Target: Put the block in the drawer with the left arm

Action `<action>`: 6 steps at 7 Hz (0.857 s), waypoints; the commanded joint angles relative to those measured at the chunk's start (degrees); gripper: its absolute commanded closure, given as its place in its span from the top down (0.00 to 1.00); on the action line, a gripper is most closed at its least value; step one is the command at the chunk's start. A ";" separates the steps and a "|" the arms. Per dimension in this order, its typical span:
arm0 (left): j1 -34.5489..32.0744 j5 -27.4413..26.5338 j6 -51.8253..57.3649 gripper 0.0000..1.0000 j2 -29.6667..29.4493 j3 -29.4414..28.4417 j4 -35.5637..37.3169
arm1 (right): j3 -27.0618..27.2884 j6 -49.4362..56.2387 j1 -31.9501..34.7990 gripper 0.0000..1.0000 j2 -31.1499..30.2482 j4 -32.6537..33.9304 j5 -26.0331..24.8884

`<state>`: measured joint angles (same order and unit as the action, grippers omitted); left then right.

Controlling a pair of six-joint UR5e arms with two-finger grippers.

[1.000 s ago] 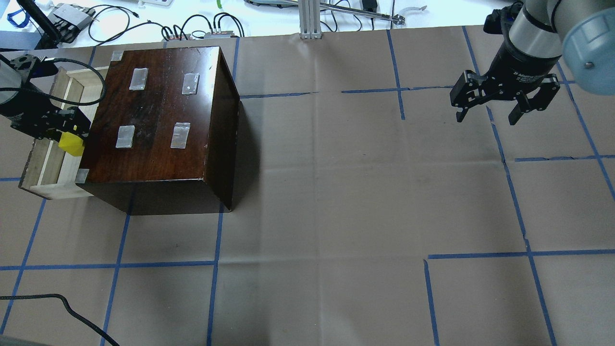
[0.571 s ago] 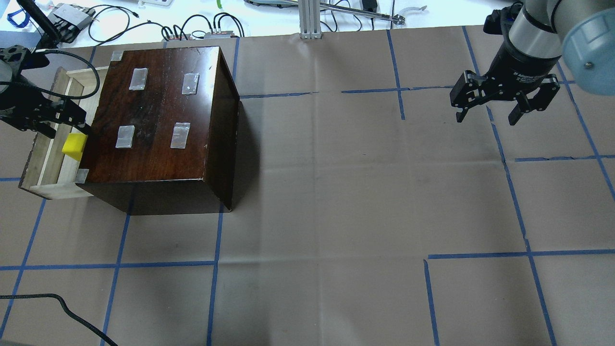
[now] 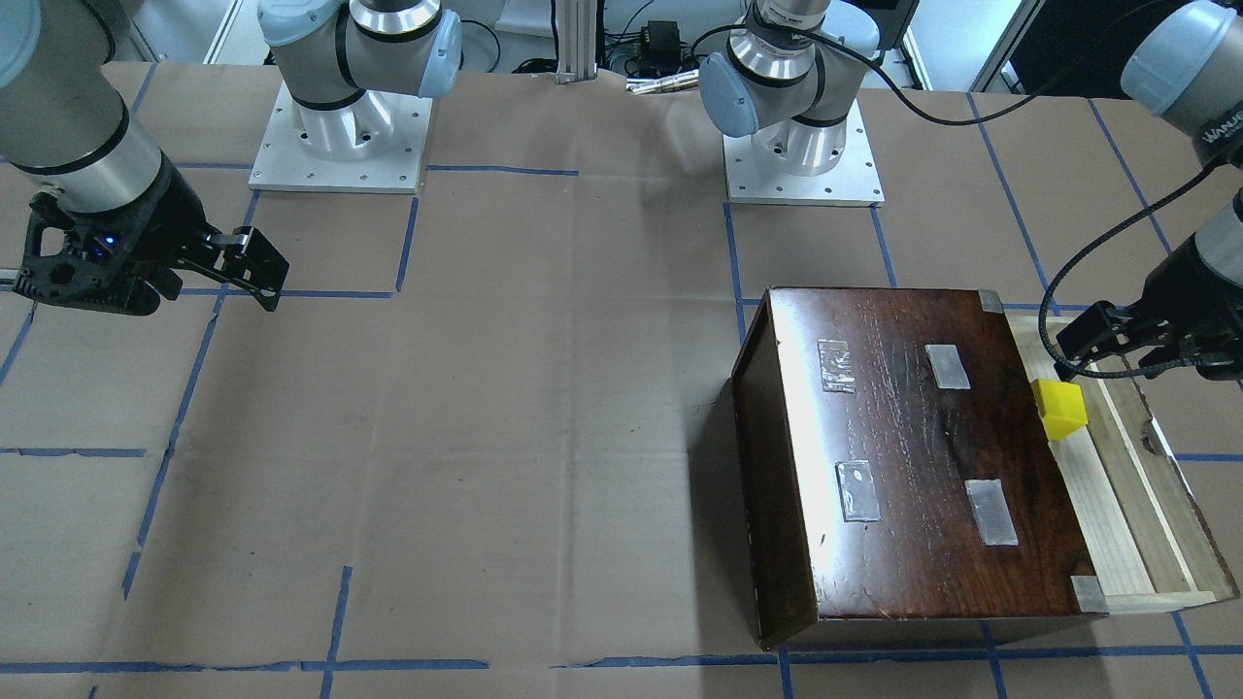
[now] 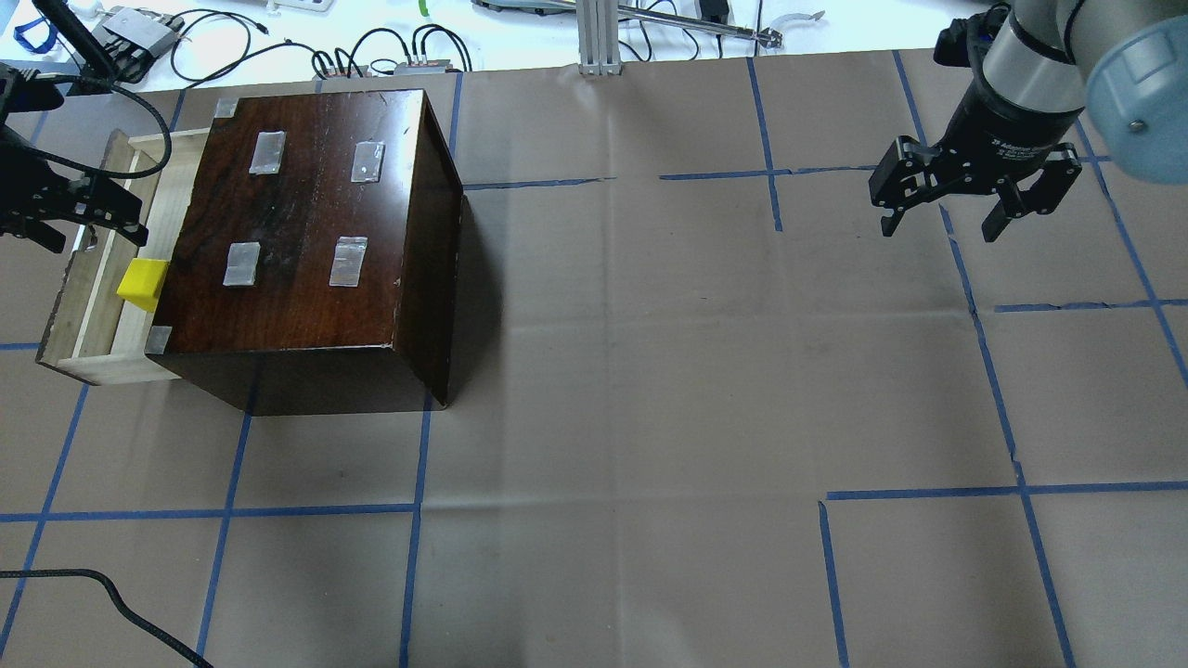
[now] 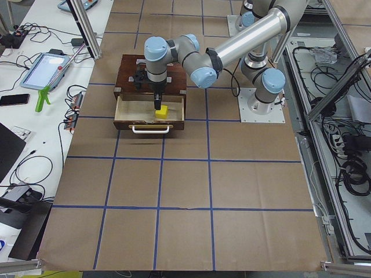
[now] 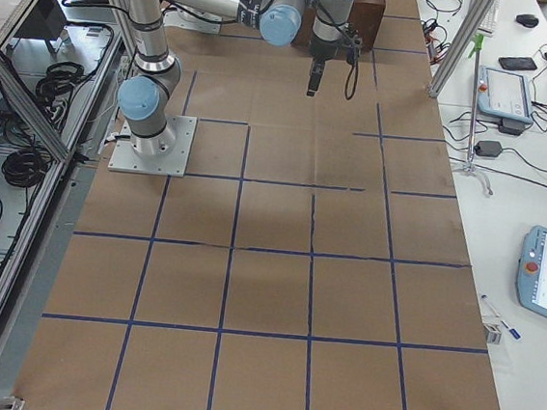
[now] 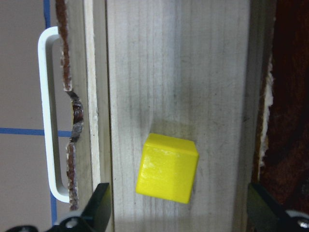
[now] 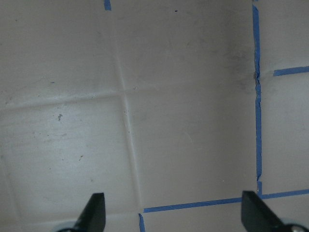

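The yellow block (image 4: 142, 284) lies loose on the floor of the open pale-wood drawer (image 4: 97, 297), close to the dark-brown box (image 4: 316, 223). It also shows in the front view (image 3: 1059, 408) and the left wrist view (image 7: 167, 167). My left gripper (image 4: 96, 237) is open and empty. It hangs above the drawer, beyond the block, and touches nothing. In the wrist view its fingertips (image 7: 99, 205) stand wide on either side of the block. My right gripper (image 4: 939, 227) is open and empty, above the paper at the far right.
The drawer's white handle (image 7: 48, 116) sits on its outer front. Cables and gear (image 4: 371, 46) and an aluminium post (image 4: 599, 37) line the table's far edge. A black cable (image 4: 111, 594) lies at the near left corner. Blue tape lines cross the brown paper.
My left gripper has let go of the block and opened, then drawn back up and away from it. The block now rests in the drawer. The right arm has not moved.
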<state>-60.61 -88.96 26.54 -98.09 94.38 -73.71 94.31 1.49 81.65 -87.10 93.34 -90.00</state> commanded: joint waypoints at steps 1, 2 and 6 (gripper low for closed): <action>-2.65 -0.17 -6.29 0.99 3.68 -0.07 -2.65 | 0.00 0.00 0.00 1.00 -0.09 0.00 0.00; -6.06 -0.17 -10.50 0.99 5.26 -0.34 -4.40 | 0.00 -0.09 0.00 1.00 0.00 0.00 0.00; -17.41 -0.08 -24.84 0.99 6.07 -8.33 -16.55 | 0.00 0.00 0.00 1.00 -0.09 0.00 0.00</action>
<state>-74.68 -89.06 5.76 -92.01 87.54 -88.79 94.31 1.48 81.65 -87.12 93.34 -89.99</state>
